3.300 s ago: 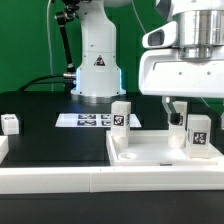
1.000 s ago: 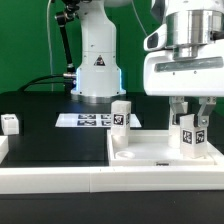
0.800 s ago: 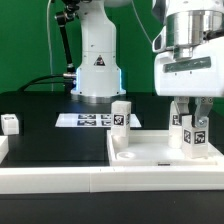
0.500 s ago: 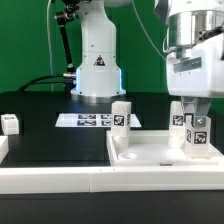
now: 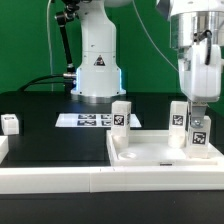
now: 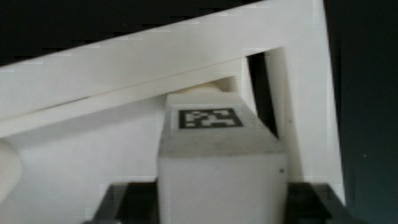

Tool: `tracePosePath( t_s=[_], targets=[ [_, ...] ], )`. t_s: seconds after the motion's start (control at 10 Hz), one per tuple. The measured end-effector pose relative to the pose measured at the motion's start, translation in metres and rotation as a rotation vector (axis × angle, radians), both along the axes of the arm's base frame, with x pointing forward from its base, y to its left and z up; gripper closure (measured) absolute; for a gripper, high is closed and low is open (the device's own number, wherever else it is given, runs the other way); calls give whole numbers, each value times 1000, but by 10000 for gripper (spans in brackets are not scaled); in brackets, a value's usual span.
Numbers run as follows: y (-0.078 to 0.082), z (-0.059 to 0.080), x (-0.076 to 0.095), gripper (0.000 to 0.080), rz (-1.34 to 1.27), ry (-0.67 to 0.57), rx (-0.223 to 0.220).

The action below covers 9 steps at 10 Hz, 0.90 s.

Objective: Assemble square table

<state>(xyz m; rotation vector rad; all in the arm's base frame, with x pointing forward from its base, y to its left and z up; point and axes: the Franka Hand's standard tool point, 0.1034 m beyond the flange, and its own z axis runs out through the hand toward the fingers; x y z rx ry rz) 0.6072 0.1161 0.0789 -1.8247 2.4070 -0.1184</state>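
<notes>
The square table's leg (image 5: pixel 198 134) stands on the tabletop (image 5: pixel 160 152), clamped between the part-open jaws.

A flat green backdrop wall (image 5: pixel 30 40) fills the whole rear of the exterior view, evenly lit and without seams or windows. Below it lies the matte black desk (image 5: pixel 40 135), its surface taking almost no reflection. On the desk at about 8 o'clock from the picture's centre rests the thin flat white marker board (image 5: pixel 85 120) with its dark printed tags. Dark cables (image 5: pixel 45 82) sag along the desk's far edge at roughly 10 o'clock. Along 6 o'clock runs a long white border rail (image 5: pixel 60 175) (a second short piece shows at 8 o'clock). Light is soft and diffuse, with faint shadows only.
</notes>
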Motion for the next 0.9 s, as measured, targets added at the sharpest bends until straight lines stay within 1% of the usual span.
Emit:
tracePosePath(
  t_s=[0.1, 0.2, 0.3, 0.4, 0.5, 0.7, 0.9],
  targets=[
    [1, -1, 0, 504, -32, 2, 4],
    [0, -1, 0, 310, 18, 1, -3],
    [-1, -1, 0, 310, 103, 1, -15],
    [-2, -1, 0, 172, 148, 2, -22],
    [0, -3, 0, 156, 222, 4, -32],
    [4, -6, 3, 151, 453, 1, -67],
    [2, -7, 6, 150, 678, 1, -100]
  ],
)
